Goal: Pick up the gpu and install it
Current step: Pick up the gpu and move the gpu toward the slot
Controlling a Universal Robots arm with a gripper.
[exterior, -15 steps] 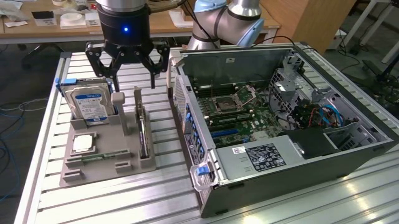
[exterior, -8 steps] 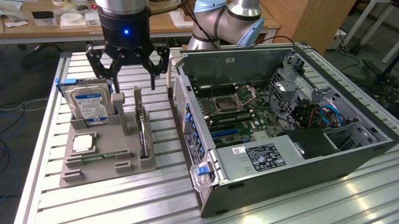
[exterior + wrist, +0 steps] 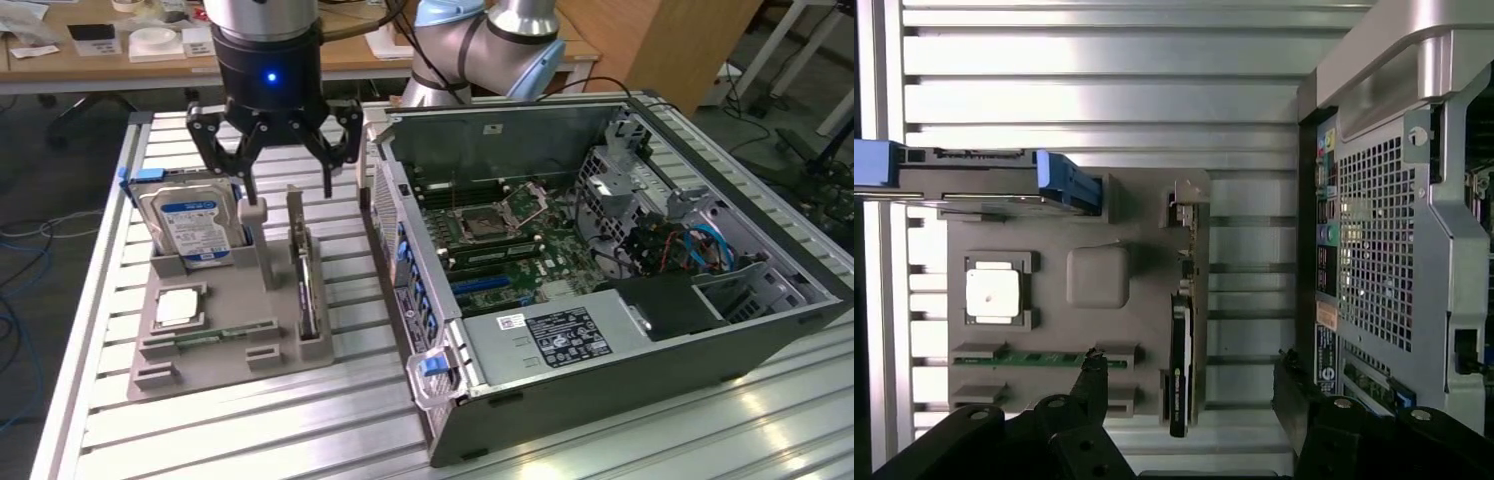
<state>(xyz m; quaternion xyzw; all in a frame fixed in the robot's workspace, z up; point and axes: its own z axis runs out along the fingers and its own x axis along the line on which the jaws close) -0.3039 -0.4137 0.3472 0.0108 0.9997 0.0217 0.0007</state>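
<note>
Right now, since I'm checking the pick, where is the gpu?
In the exterior view the gpu stands on edge in the gray holder, on its side nearest the computer case, with the open gripper hovering above.

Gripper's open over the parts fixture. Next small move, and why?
Probably lower straight down. The gripper is open, and in the wrist view the gpu, standing on edge in the grey holder, lies between its fingers. In the exterior view the fingertips hang above the card, not touching it, so descent before closing seems right.
</note>
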